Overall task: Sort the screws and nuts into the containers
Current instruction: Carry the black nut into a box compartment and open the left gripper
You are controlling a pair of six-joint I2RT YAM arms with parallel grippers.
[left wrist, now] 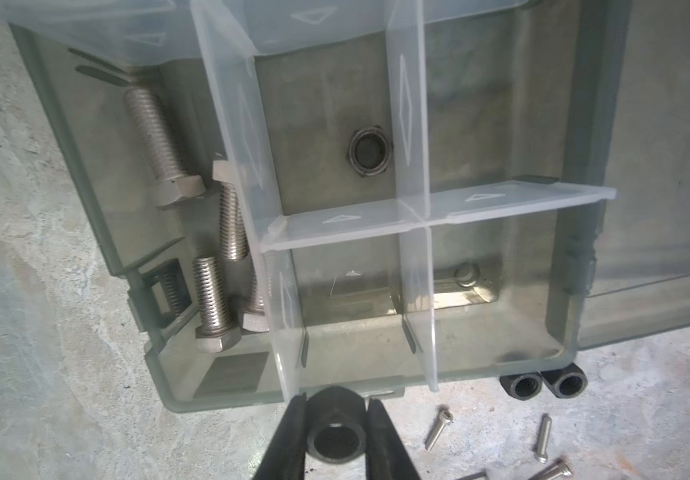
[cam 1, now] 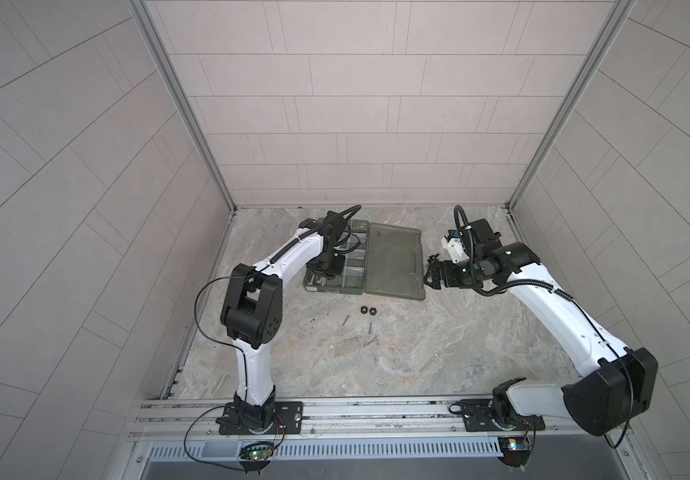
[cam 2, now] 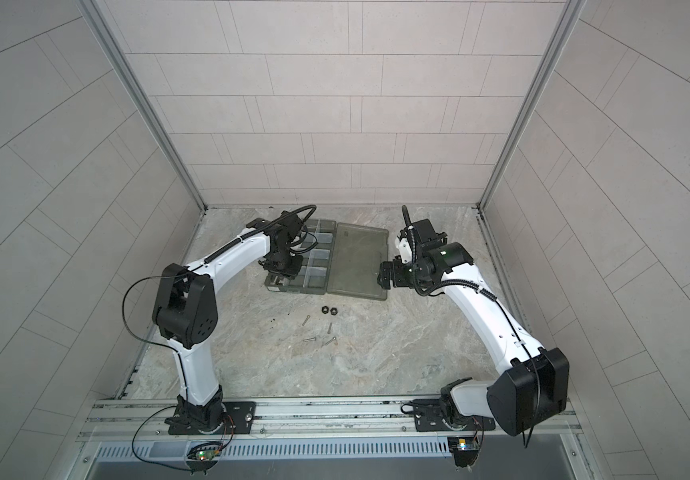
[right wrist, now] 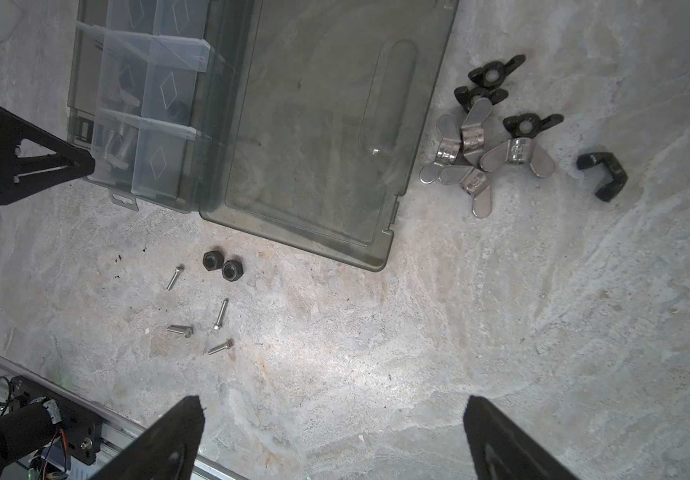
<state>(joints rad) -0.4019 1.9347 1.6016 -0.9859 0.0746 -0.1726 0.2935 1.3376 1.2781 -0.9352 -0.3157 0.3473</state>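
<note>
A black nut [left wrist: 336, 442], a short hexagonal ring with a round hole and a dull dark surface, is pinched between the two fingers of the left claw [left wrist: 336, 402]. This claw hangs over the near wall of the organiser case [left wrist: 568, 291], so the nut is above the case edge and not yet inside any compartment. In my judgement the step in hand is to bring it to the middle compartment, where a second nut [left wrist: 370, 151] of the same kind already lies flat. In the long compartment beside that one, four thick hex bolts [left wrist: 156, 137] are already placed; they are silver, threaded, and lie close together. Another compartment holds something small and round [left wrist: 466, 276], maybe a screw head, but I cannot tell. So the task seems about half done. What is left are two black nuts [left wrist: 524, 384], side by side and touching, on the desk [right wrist: 501, 332] just beside the case wall. Four thin screws [right wrist: 221, 313] lie scattered a little further out, apart from each other. Beyond the flat lid [right wrist: 314, 124], a small heap of wing nuts [right wrist: 480, 158], silver and black, lies on the desk. The right claw [right wrist: 333, 401] is spread wide and empty, above bare desk near the lid.
</note>
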